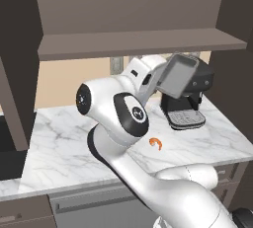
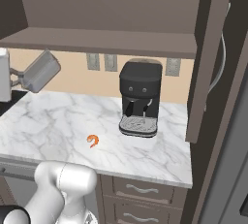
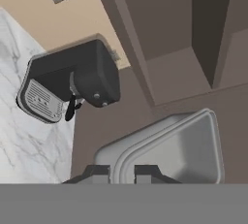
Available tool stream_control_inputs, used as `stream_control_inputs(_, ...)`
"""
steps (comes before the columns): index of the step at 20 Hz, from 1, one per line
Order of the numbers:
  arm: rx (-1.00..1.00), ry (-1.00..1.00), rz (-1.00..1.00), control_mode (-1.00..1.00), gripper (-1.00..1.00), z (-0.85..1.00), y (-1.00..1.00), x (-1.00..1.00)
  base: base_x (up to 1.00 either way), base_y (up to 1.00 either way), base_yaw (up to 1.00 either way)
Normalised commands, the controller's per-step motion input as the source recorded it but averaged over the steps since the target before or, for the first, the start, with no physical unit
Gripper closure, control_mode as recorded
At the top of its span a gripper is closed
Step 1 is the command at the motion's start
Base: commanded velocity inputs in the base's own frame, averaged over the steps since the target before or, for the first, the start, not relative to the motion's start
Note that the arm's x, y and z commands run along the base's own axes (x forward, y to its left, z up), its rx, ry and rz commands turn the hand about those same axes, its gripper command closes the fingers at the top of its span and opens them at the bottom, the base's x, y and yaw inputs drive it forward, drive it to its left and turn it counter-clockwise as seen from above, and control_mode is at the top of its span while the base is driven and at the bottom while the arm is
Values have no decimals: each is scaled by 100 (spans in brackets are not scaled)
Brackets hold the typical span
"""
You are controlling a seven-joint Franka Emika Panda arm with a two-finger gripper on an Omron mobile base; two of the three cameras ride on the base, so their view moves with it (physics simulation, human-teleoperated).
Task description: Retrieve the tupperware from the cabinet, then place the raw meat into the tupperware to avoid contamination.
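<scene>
A white marble counter [image 1: 64, 143] with grey veining runs along the tan wall, carried on dark brown lower drawers [image 2: 140, 189]. Two things lie directly on it. A black coffee machine [image 2: 140, 97] stands upright at the back near the wall, its grated tray [image 2: 138, 126] resting on the marble; in the left base view it sits just behind and below the jaws. A small orange piece of raw meat [image 1: 156, 143] lies curled on the bare marble in front of the machine, apart from it, well below the jaws and nearer the counter's front edge.
</scene>
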Motion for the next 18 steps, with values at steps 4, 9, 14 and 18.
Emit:
stream_control_inputs(4,0,2,-3,-100,100,-37,13,-17,0,0,0)
stream_control_inputs(9,0,3,-2,-100,100,-35,7,-13,0,0,0)
stream_control_inputs(14,0,6,0,-100,100,-39,4,-4,0,0,0)
stream_control_inputs(18,1,5,0,-100,100,-38,3,0,0,0,0)
